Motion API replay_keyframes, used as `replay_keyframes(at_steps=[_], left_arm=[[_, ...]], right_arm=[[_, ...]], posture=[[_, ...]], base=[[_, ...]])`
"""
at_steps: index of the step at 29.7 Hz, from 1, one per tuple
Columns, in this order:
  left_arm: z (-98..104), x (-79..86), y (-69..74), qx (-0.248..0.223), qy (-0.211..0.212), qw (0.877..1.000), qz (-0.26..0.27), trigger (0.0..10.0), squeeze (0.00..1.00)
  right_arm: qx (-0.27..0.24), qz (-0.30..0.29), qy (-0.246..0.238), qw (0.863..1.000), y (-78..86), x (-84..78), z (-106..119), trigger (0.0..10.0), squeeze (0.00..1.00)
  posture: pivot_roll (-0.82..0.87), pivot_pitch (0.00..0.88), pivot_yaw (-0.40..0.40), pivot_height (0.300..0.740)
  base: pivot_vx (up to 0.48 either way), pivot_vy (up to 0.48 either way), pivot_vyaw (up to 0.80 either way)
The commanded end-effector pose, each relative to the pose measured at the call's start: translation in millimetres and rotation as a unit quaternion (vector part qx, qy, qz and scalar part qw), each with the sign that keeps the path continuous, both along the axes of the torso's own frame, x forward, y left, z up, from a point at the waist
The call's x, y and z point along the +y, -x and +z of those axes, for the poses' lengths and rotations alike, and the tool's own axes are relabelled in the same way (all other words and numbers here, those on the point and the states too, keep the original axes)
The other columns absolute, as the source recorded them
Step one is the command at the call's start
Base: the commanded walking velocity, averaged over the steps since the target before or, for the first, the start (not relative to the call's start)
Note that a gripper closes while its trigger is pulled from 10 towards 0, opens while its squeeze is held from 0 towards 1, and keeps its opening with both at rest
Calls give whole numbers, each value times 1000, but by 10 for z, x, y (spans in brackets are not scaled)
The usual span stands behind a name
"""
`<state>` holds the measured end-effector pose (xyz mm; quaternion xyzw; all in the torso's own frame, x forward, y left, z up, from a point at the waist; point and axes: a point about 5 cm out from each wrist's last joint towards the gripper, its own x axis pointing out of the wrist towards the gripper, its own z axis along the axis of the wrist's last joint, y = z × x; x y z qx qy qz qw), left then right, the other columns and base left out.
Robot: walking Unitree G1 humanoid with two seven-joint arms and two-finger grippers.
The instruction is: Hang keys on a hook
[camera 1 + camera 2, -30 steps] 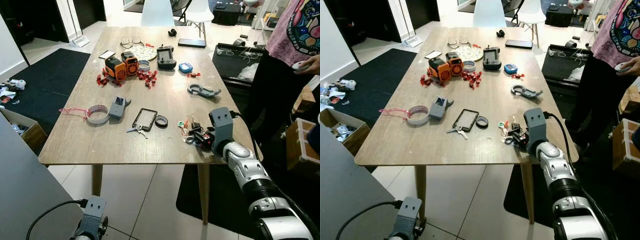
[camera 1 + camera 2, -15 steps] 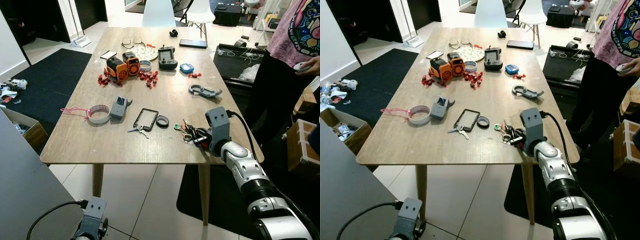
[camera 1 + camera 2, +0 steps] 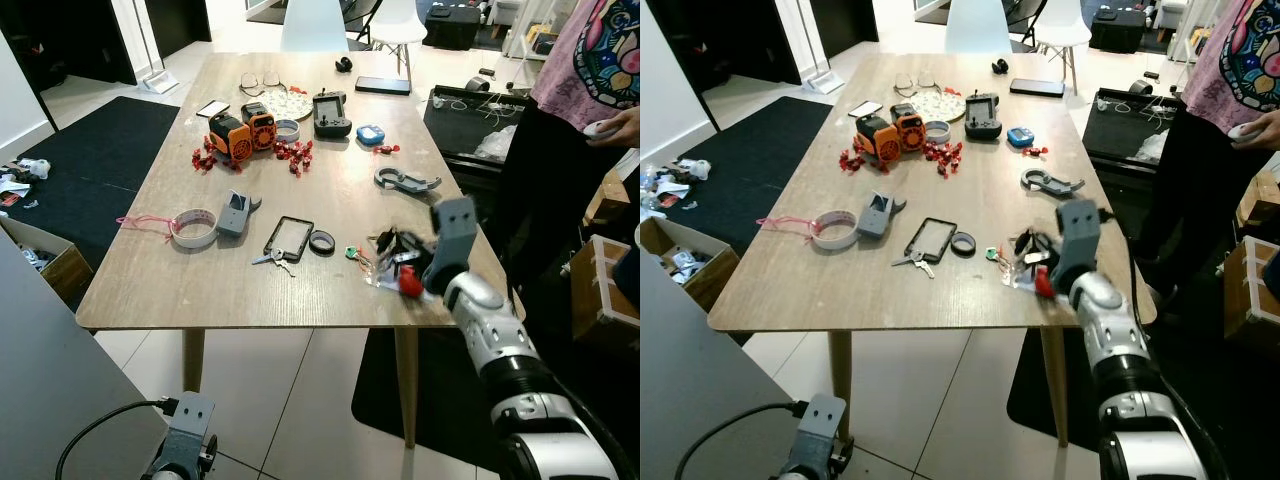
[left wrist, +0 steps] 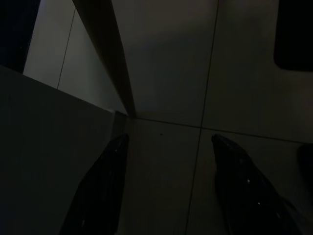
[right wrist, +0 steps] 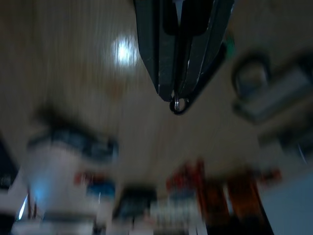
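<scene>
Wooden table edge beside key-gripping right pincer

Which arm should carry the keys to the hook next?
Right. The right hand is pinched shut on the key bunch at the table's near edge. The left hand hangs open in front of the table.

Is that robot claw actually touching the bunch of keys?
Touching. In the right wrist view the right gripper has its fingers pressed together on a metal ring of the keys.
</scene>
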<state>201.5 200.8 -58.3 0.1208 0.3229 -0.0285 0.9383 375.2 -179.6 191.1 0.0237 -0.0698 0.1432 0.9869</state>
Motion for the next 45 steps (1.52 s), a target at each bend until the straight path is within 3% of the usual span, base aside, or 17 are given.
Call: replay_keyframes(at_steps=[1,8,19,22,23,25,27,28,32,33,36,40,41,42,43,44,45], left_arm=[[-33,46,61,12,-6,1000,-4,10000,0],[-15,77,28,8,-9,1000,-5,10000,0],[-12,99,26,7,-10,1000,-3,10000,0],[-16,98,31,8,-9,1000,-3,10000,0],[-16,98,31,8,-9,1000,-3,10000,0],[-16,85,28,8,-13,1000,-14,10000,0],[-15,82,26,8,-13,1000,-15,10000,0],[-15,78,24,8,-12,1000,-15,10000,0],[-14,60,14,7,-10,1000,-13,10000,0],[-13,53,9,6,-9,1000,-13,10000,0],[-13,39,7,6,-5,1000,-14,10000,0],[-17,28,8,7,-2,1000,-15,10000,0],[-22,23,11,10,2,1000,-15,10000,0],[-27,19,13,14,5,1000,-14,10000,0],[-27,19,13,14,5,1000,-14,10000,0],[-30,16,14,16,6,1000,-15,10000,0],[-30,16,14,16,6,1000,-15,10000,0]], right_arm=[[-34,2,-21,999,-7,13,158,0,0],[-55,17,-24,998,-31,45,322,0,0],[-41,33,0,999,-48,101,371,0,0],[-14,20,147,989,-73,84,336,0,0],[-14,20,147,989,-73,84,336,0,0],[8,21,228,974,-80,57,281,0,0],[22,32,207,978,-79,74,257,0,0],[29,40,163,985,-80,96,257,0,0],[43,31,145,988,-85,90,206,0,0],[44,27,166,985,-84,81,195,0,0],[52,26,165,985,-82,73,175,0,0],[72,28,137,988,-82,66,166,0,0],[106,32,32,993,-94,69,176,0,0],[130,42,-80,987,-107,80,206,0,0],[130,42,-80,987,-107,80,206,0,0],[145,52,-182,971,-120,86,247,0,0],[145,52,-182,971,-120,86,247,0,0]], posture=[[60,78,7,740],[59,59,3,740],[56,45,-2,740],[53,42,-4,740],[53,42,-4,740],[51,44,-5,740],[51,44,-5,740],[49,44,-6,740],[51,45,-8,740],[51,46,-8,740],[50,48,-7,740],[50,49,-8,740],[49,52,-8,740],[52,54,-8,740],[52,54,-8,740],[50,55,-9,740],[50,55,-9,740]], base=[[0,0,0],[0,0,0],[0,0,0],[0,0,0],[0,0,0],[0,0,0],[0,0,0],[0,0,0],[0,0,0],[0,0,0],[0,0,0],[0,0,0],[0,0,0],[0,0,0],[0,0,0],[0,0,0],[0,0,0]])
